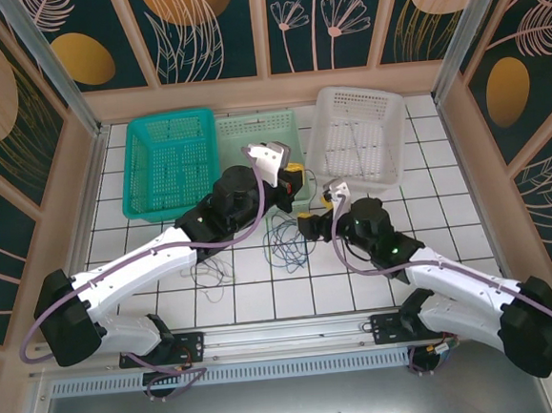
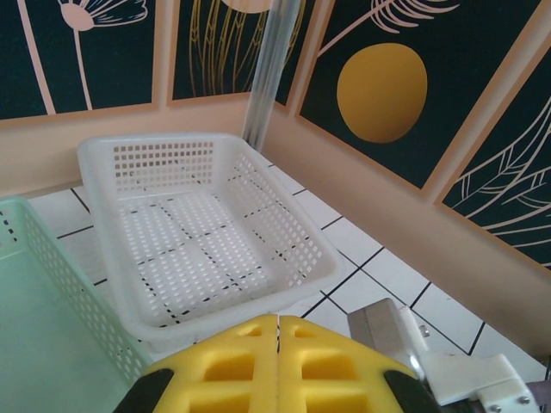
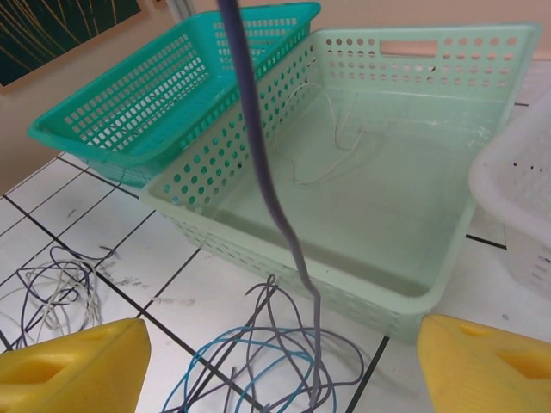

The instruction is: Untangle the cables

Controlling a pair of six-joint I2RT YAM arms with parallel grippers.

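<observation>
- My reference is the pale green basket (image 1: 256,130). The teal basket (image 1: 169,162) sits against its side nearer the left arm, and the white basket (image 1: 361,133) is just beside its other side
- The cables (image 1: 285,239) lie in a loose tangle on the tiled table (image 1: 458,211), just in front of the pale green basket's near wall
- In the right wrist view, the blue cable (image 3: 225,361) loops through darker strands at the foot of that wall
- A looser greyish bundle (image 3: 52,297) lies apart from the basket, off toward the teal basket's side
- One pale wire (image 3: 331,146) lies loose on the floor inside the pale green basket
- A greyish-violet strand (image 3: 258,146) runs down in front of the basket's near wall into the tangle. I cannot tell what holds its upper end
- The left gripper (image 1: 293,178) hangs over the basket's near corner on the white basket's side. Its yellow fingers (image 2: 224,366) are pressed flat together, and I cannot tell whether a strand is pinched between them
- The right gripper (image 1: 308,225) hovers above the tangle, just in front of the basket. Its jaws are spread wide with one yellow fingertip (image 3: 69,370) on each side of the pile, and they hold nothing
</observation>
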